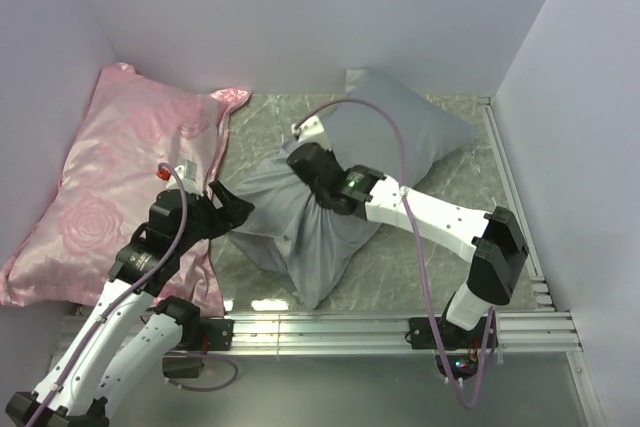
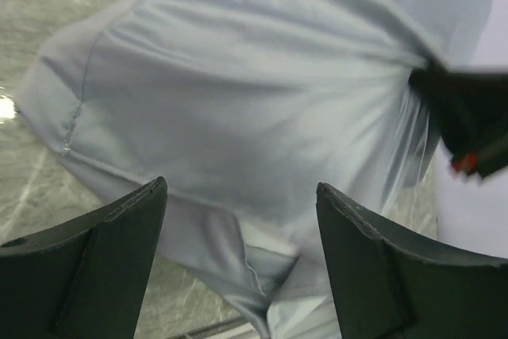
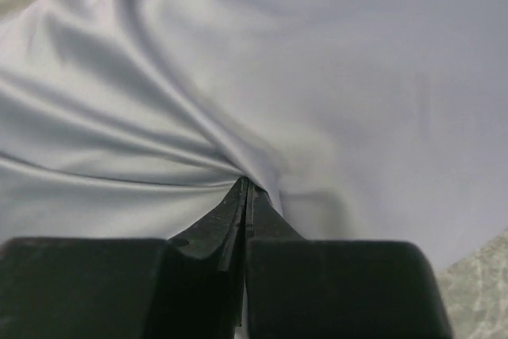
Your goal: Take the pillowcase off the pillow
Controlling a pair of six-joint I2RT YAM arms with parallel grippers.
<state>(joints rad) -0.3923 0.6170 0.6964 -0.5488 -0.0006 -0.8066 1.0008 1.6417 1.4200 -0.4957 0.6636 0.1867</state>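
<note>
The grey pillowcase (image 1: 400,137) lies crumpled on the marbled table, bunched at its middle. My right gripper (image 1: 305,162) is shut on a pinch of its fabric there; in the right wrist view the shut tips (image 3: 248,184) gather folds of the grey cloth (image 3: 317,77). My left gripper (image 1: 240,205) is open beside the case's left edge. In the left wrist view its fingers (image 2: 238,184) are spread wide, with the grey cloth (image 2: 238,93) beyond them. The white pillow is almost wholly hidden inside; a pale strip (image 2: 266,237) shows at a fold, and I cannot tell if it is the pillow.
A pink rose-patterned satin pillow (image 1: 110,177) fills the left side, touching the left arm. Metal rails run along the front edge (image 1: 350,327) and the right edge (image 1: 510,187). White walls close the back and both sides.
</note>
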